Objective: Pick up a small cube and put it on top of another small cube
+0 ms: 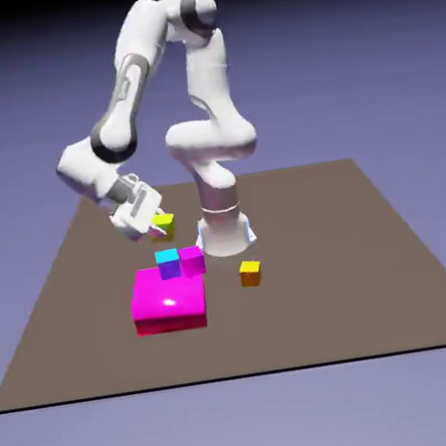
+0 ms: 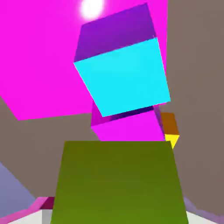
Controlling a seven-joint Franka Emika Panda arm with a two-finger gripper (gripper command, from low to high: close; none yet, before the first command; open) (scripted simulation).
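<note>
1. Gripping the small yellow-green cube [image 1: 164, 222], the gripper [image 1: 153, 222] hangs in the air above the brown table [image 1: 374, 265], toward the exterior view's left of the robot's base [image 1: 224, 235].
2. The hand view is filled at its bottom by the cube's olive face [image 2: 118, 181], large and centred where the fingertips would be; the tips themselves are hidden behind it, so the pinch is read from the cube's place between them and from its being off the table in the exterior view.
3. Below and ahead of the held cube, the cyan-topped cube [image 1: 168, 262] with purple sides sits on the flat magenta block just beside a small magenta cube [image 1: 192, 261]; the two look to be touching, though the exterior view is too small to be sure.
4. Both of these stand at the far edge of the flat magenta block [image 1: 168, 298], which lies on the table nearer the camera.
5. In the hand view the cyan face [image 2: 124, 76] is tilted, with the magenta cube [image 2: 127, 127] showing just under it and the flat block [image 2: 39, 61] spread behind.
6. A small orange cube [image 1: 250, 273] with a yellow face rests on the table to the exterior view's right of the block, apart from it; the hand view shows a sliver of it [image 2: 169, 127] at the right.
</note>
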